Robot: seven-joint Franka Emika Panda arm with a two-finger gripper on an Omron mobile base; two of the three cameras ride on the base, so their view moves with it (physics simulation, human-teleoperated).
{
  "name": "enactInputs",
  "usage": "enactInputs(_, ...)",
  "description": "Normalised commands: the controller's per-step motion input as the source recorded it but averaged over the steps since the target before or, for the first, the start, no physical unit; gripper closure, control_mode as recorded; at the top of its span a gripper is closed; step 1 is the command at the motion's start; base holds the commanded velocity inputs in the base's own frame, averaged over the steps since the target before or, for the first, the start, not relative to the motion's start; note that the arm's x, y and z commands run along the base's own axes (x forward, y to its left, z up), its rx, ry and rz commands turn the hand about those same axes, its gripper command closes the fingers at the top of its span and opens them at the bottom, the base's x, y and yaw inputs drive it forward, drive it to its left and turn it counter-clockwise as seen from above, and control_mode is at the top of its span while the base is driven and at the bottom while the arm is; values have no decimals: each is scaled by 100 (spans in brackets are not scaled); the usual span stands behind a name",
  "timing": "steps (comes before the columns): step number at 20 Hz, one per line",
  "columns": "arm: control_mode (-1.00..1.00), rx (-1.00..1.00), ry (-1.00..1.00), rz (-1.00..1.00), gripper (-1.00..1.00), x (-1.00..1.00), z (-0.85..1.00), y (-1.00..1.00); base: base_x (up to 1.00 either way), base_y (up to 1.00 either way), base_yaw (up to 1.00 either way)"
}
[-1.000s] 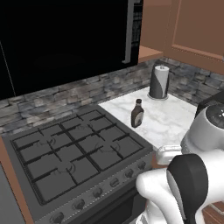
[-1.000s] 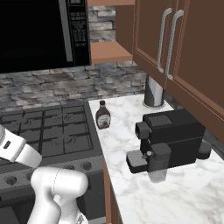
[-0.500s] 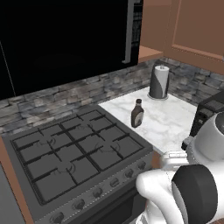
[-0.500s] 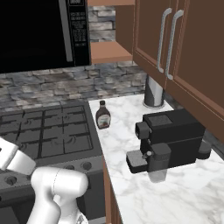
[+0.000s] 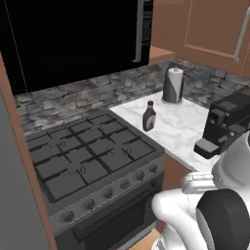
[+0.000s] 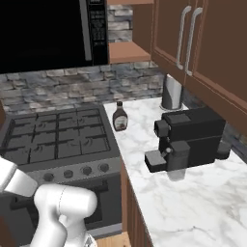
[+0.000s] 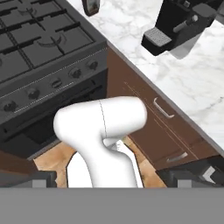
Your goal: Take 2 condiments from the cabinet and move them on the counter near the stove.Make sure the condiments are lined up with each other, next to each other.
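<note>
One of the condiments, a squat dark brown bottle (image 5: 149,116) (image 6: 119,117) with a black cap, stands upright on the white marble counter (image 5: 183,124) (image 6: 193,202), just right of the black stove (image 5: 93,156) (image 6: 58,137) (image 7: 39,39). Its base peeks in at the hand view's top edge (image 7: 91,6). The brown cabinet (image 6: 193,43) (image 5: 215,29) hangs above the counter with its doors shut. My gripper (image 7: 111,177) is open and holds nothing. It is held high in front of the stove and drawers, well away from the bottle.
A black coffee machine (image 5: 229,122) (image 6: 188,140) (image 7: 183,22) takes up the counter's middle. A grey paper-towel roll (image 5: 172,85) (image 6: 172,92) stands by the stone back wall. A black microwave (image 5: 73,39) (image 6: 43,34) hangs over the stove, an open wood shelf (image 6: 128,50) beside it.
My arm has swung lower and further toward the pictures' edges in both base views. The brown bottle and everything on the counter have stayed where they were.
</note>
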Motion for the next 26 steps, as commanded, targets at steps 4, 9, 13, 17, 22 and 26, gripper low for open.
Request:
enactInputs(4, 100, 0, 0, 0, -100, 0, 0, 0, -61, 77, 10)
enactInputs(9, 100, 0, 0, 0, -100, 0, 0, 0, -52, 90, 28)
enactInputs(13, 100, 0, 0, 0, -100, 0, 0, 0, -40, 77, 41)
enactInputs(17, 100, 0, 0, 0, -100, 0, 0, 0, -27, 68, 49)
enactInputs(22, 100, 0, 0, 0, -100, 0, 0, 0, -11, 63, 52)
enactInputs(26, 100, 0, 0, 0, -100, 0, 0, 0, -24, 5, 47)
